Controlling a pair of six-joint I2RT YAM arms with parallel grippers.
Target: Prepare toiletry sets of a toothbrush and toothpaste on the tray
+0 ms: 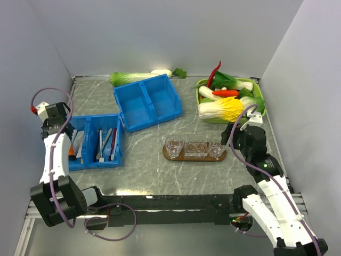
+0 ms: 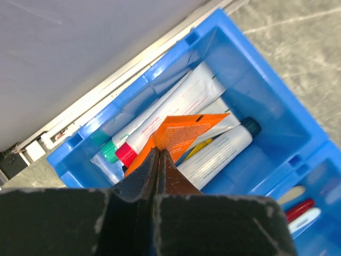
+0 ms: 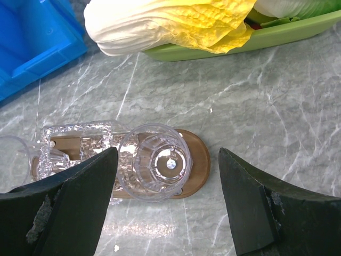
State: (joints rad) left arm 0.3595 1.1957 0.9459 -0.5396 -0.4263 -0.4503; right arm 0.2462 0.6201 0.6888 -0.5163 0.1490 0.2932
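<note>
Looking through the left wrist camera, I see the left gripper [image 2: 158,160] above the tube side of the bin [image 2: 266,106]. Its fingers [image 2: 141,178] are pressed flat together with no gap showing. Their tips sit right at the crimped end of the orange tube [image 2: 184,130], and I cannot tell whether any of that thin edge is caught between them. Under and around the orange tube lie the white tubes [image 2: 213,154], one with a green cap, one pink, one dark teal. Over the divider, in the next compartment, are the brushes [image 2: 299,208], with a red handle and a white one showing.

On my right side, the right gripper [image 3: 168,154] hangs well above the right end of the tray [image 3: 201,160], its fingers spread wide. The end cup [image 3: 154,162] stands upright well below them and touches neither. Two cups [image 1: 195,148] with a clear rectangular box between them stand in a row along the tray, which lies on the table [image 1: 144,170] near the middle, between the two arms. Behind it sits a second bin [image 1: 149,101]. At the far right is the green tray [image 3: 277,34], with a cabbage [image 3: 170,21] lying over its near rim, just beyond my right fingers.
</note>
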